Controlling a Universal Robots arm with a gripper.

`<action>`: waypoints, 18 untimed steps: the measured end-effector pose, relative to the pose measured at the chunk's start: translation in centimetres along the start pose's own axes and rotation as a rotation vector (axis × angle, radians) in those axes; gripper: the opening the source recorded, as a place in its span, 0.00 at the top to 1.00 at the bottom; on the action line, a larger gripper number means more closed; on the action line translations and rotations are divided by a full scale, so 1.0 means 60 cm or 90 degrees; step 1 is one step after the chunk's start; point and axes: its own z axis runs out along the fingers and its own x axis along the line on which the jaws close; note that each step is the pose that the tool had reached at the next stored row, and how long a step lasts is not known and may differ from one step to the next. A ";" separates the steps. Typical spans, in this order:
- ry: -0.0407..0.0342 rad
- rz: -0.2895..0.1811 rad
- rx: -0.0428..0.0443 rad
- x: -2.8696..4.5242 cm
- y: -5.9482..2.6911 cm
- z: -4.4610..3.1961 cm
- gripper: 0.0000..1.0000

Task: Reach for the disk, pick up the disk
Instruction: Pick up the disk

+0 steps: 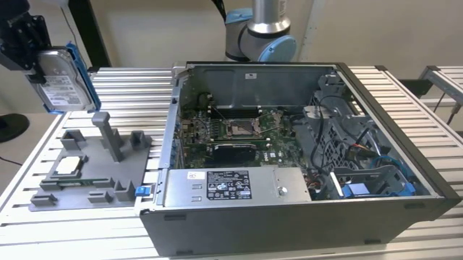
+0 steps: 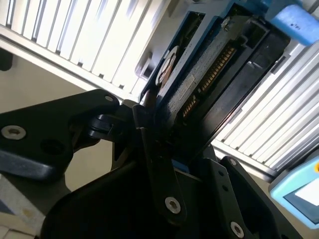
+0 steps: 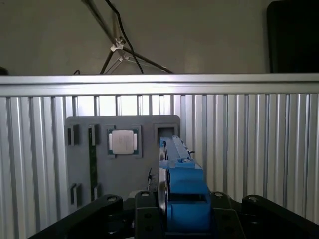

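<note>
Gripper: gripping the disk, holding it upright in air.
Grey fixture: lying below gripper, chip sitting in it.

I read this as robotics lab: ribbed aluminium desk, opened computer case mid-frame, grey parts fixture lower left, robot arm base top centre.

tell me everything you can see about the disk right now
The disk is a flat silver-grey metal drive with a white printed label and a blue plastic frame along its edges. It stands on edge in the air, clamped between the jaws of the black gripper, above the grey fixture tray at the exterior view's left.
</note>
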 end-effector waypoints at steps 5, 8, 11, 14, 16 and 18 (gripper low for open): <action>0.0000 0.000 0.0000 0.000 0.000 -0.008 1.00; 0.0000 0.000 0.0000 0.000 0.000 -0.012 1.00; 0.0000 0.000 0.0000 -0.001 0.000 -0.016 1.00; 0.0000 0.000 -0.0001 -0.001 0.000 -0.021 1.00; 0.0000 0.000 -0.0001 -0.001 0.000 -0.025 1.00; 0.0001 0.000 -0.0001 -0.001 0.000 -0.029 1.00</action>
